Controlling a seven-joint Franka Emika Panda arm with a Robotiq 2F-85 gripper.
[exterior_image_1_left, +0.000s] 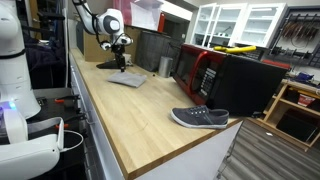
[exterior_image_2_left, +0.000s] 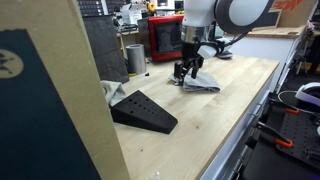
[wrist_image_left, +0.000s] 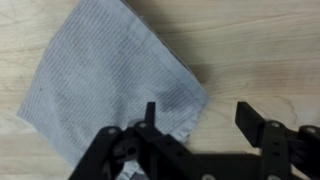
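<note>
One grey cloth (wrist_image_left: 100, 80) lies flat on the wooden tabletop (wrist_image_left: 260, 50) — the hand (wrist_image_left: 200, 122) hovers over its corner, jaws wide apart, holding nothing. Elsewhere — one grey shoe (exterior_image_1_left: 200, 117), one black wedge (exterior_image_2_left: 145, 110).

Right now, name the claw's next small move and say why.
Probably lower the claw to the cloth and close it: its jaws stand open, and the grey cloth lies flat on the wooden counter, not held.

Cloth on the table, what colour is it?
Light grey, with a fine grid weave. The wrist view shows the cloth best.
</note>
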